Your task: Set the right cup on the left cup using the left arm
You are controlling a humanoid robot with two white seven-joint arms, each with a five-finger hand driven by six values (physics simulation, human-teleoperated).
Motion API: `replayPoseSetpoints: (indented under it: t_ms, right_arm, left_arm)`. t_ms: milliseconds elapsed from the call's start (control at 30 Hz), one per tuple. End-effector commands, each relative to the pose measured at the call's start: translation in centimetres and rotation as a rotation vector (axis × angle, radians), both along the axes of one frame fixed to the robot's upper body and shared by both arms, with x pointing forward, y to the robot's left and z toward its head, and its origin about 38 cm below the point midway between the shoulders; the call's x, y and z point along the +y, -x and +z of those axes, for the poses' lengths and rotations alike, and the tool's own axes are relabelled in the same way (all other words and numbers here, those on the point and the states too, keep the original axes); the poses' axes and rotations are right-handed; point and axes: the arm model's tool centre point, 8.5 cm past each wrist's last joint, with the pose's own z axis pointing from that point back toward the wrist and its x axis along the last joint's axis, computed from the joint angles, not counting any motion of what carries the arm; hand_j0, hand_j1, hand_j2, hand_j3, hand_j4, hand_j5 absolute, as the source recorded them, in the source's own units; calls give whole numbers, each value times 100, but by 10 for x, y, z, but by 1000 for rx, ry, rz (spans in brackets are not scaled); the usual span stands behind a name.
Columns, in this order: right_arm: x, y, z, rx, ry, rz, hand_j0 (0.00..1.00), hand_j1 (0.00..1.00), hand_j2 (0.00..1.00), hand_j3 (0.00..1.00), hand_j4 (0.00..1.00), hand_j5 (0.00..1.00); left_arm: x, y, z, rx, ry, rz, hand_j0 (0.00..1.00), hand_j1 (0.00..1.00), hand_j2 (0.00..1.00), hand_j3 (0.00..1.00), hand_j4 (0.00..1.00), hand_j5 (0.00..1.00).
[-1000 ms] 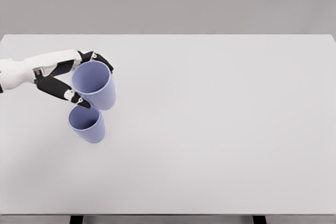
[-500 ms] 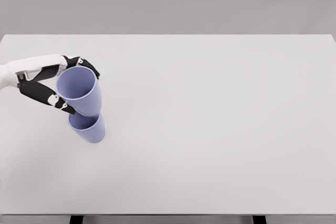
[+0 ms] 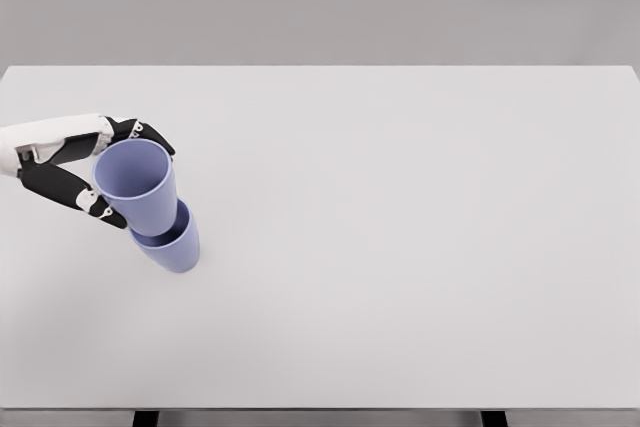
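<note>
At the left of the frame a lavender cup (image 3: 135,185) is gripped by the left robot hand (image 3: 85,169), with dark fingers (image 3: 150,136) wrapped behind its rim and the thumb pressed against its near side. Its base appears to be above the mouth of the second lavender cup (image 3: 172,244), which stands on the white worktop (image 3: 400,227) just below and to the right. The held cup is about upright, like the standing one. How high it is held cannot be told from this angle. For a good nesting, the held cup should be kept upright over the lower one, lowered until it settles, and only then released. The right robot hand is not seen.
</note>
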Motion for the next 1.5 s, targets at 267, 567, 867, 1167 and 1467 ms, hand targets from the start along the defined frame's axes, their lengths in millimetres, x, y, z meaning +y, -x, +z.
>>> replayPoseSetpoints:
  t_ms: [267,567,867,1167,1467]
  right_arm:
    - [0,0,0,0,0,0,100,100,100,100,100,100]
    - [0,0,0,0,0,0,100,100,100,100,100,100]
    - [0,0,0,0,0,0,100,100,100,100,100,100]
    - [0,0,0,0,0,0,100,100,100,100,100,100]
    - [0,0,0,0,0,0,100,100,100,100,100,100]
  left_arm:
    - [-1,0,-5,13,10,0,58,58,58,58,58,58]
    - [-4,-1,-14,29,26,0,58,58,58,58,58,58]
    - [-1,-3,-14,30,26,12,58,58,58,58,58,58]
    - [2,-12,-21,33,48,37,58,58,58,58,58,58]
    - [3,-14,-24,39,53,45,59,59,59,59,59,59]
